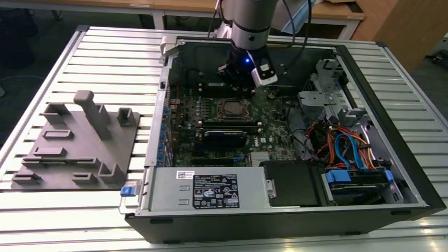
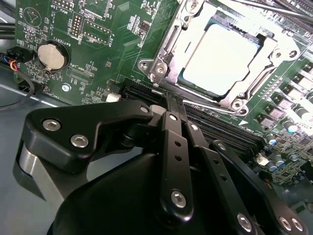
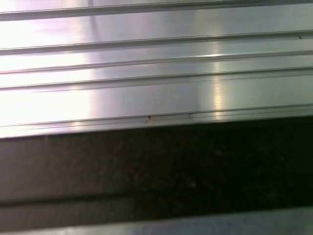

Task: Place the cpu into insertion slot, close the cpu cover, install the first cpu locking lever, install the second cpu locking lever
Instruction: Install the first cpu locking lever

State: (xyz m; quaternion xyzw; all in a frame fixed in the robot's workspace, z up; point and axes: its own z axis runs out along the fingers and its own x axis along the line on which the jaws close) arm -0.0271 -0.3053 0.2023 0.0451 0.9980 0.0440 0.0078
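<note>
Ribbed metal table (image 1: 84, 47) beneath, arm (image 1: 248, 26) upright over motherboard (image 1: 210, 126).

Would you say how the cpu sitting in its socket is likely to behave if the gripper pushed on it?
The cpu looks flat and metal-topped, so probably stiff and rather slippery. It lies within the cpu cover frame, so it likely cannot slide far.
</note>
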